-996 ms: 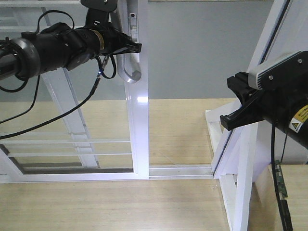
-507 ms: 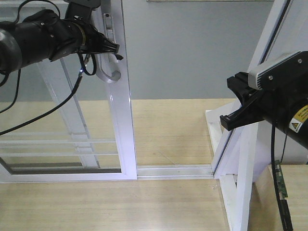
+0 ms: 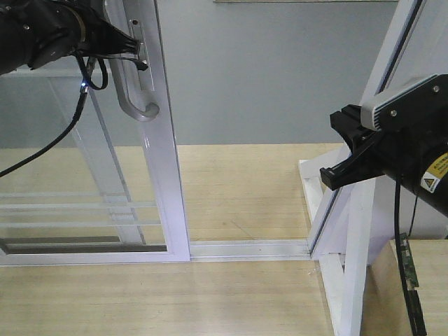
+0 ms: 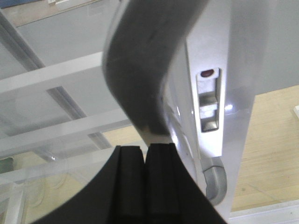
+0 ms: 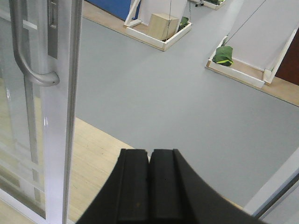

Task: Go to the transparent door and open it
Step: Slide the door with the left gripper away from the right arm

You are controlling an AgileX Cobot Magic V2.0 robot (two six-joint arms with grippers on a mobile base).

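Door position: transparent door [image 3: 91, 203] has slid left over the last second; its white leading stile, about mid-left of the front view a second ago, now stands further left.
Opening: gap between stile and the right-hand door frame [image 3: 350, 231] has widened; floor track [image 3: 245, 247] lies bare along that stretch.
Meaning for task: door is already well open, by my reading. What's left looks like finishing the pull or letting go; no call for a new approach.
Left gripper [image 3: 136, 50]: at the top of the curved pull handle [image 3: 133, 98], beside the lock plate [image 4: 209, 105]. It has travelled left with the door. Wrist view shows both black fingers pressed flat together with no gap, the handle bar passing just above the tips. So it is clenched, seemingly hooked behind the handle rather than pinching it; the front view is too dark there to confirm contact.
Right gripper [image 3: 336, 164]: hangs near the right frame, unmoved across all three front views, well apart from the door. Fingers closed together, nothing between them.
Writing: yellow warning sticker [image 3: 435, 173] on the right arm, triangle symbol visible, text too small to read. No brand or other legible lettering anywhere.
Far background: green bag [image 5: 223, 54] on white-edged wooden platform beside grey floor, right wrist view.
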